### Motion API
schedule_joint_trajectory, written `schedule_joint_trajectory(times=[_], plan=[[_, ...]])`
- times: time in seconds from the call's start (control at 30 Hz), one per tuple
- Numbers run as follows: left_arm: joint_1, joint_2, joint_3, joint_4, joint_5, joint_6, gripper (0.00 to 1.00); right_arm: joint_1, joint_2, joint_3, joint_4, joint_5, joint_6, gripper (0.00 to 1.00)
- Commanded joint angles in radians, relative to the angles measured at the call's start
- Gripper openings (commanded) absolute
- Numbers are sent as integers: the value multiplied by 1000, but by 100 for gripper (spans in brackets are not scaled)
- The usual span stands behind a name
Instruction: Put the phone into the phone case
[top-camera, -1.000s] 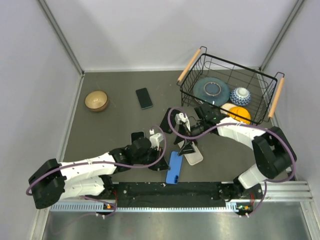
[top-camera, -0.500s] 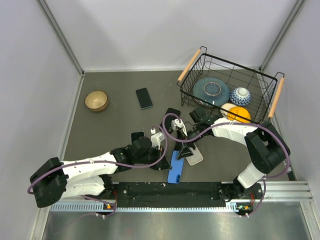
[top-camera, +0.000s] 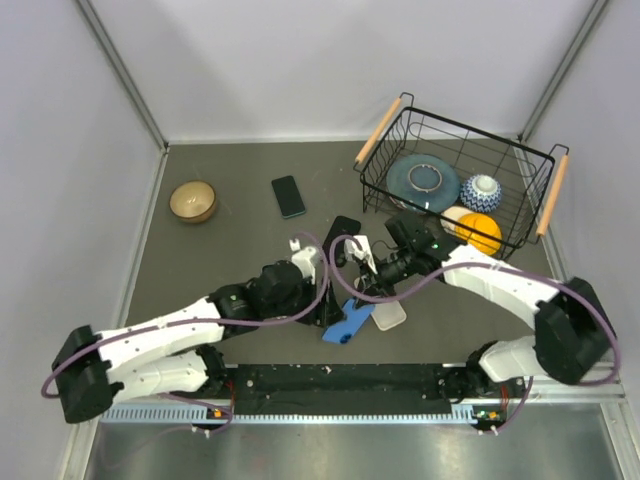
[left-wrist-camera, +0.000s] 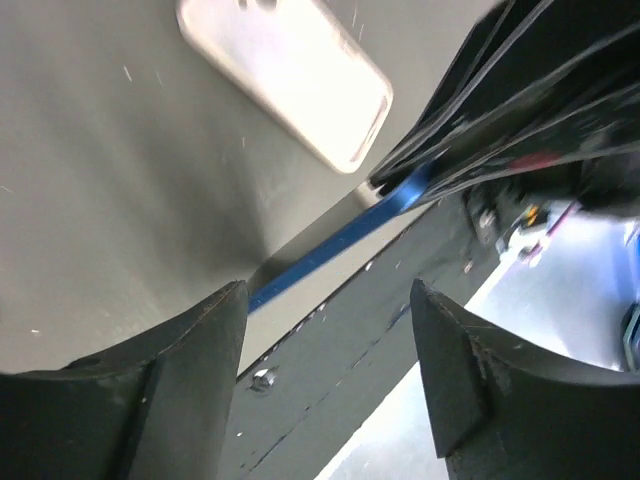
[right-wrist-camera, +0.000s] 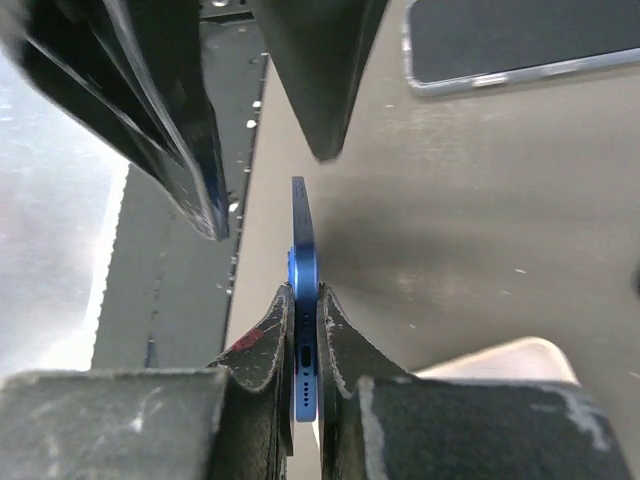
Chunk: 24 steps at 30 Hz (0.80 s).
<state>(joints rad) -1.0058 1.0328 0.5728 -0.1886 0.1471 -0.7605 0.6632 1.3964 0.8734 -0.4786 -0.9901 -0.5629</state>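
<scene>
A blue phone (top-camera: 346, 324) is off the table and seen edge-on in the right wrist view (right-wrist-camera: 303, 250). My right gripper (top-camera: 364, 300) (right-wrist-camera: 303, 325) is shut on its end, one finger on each face. The pale phone case (top-camera: 389, 315) lies flat on the table just right of the phone, also seen in the left wrist view (left-wrist-camera: 290, 75) and the right wrist view (right-wrist-camera: 510, 360). My left gripper (top-camera: 328, 310) (left-wrist-camera: 330, 370) is open beside the phone's other end, with nothing between its fingers. The blue phone's edge (left-wrist-camera: 340, 240) shows ahead of it.
A wire basket (top-camera: 400, 125) at the back right holds a plate, a bowl and an orange. A wooden bowl (top-camera: 193, 201) sits at the left. A black phone (top-camera: 288, 196) and another dark phone (top-camera: 343, 227) lie behind the grippers. A black rail (top-camera: 340, 378) runs along the near edge.
My left gripper has opened and let go of the blue phone. My right gripper has shut on the phone, which has lifted and swung slightly leftward.
</scene>
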Motion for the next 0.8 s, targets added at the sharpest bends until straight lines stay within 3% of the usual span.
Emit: schedule_joint_trajectory(times=[0.0,0.13,0.27,0.33,0.43,0.47,0.53,0.6,0.77], plan=[[13,-143,202,-234,-306,-58,75,33,-157,61,54,188,47,0],[53,-214,347,-452,-449,-134,79,107,-292,88,66,356,81,0],[93,-315,412,-528,-492,-239,79,232,-421,89,154,600,84,0],[105,-356,404,-511,-475,-312,79,309,-480,67,207,698,31,0],[107,-434,360,-439,-429,-417,79,501,-525,-23,385,1031,-90,0],[107,-471,314,-411,-417,-475,79,600,-525,-74,428,1220,-176,0],[107,-517,215,-287,-347,-537,80,671,-510,-144,582,1418,-253,0],[107,-530,138,-180,-298,-582,80,731,-495,-194,674,1473,-314,0],[105,-487,98,-170,-279,-626,83,812,-453,-283,908,1624,-413,0]])
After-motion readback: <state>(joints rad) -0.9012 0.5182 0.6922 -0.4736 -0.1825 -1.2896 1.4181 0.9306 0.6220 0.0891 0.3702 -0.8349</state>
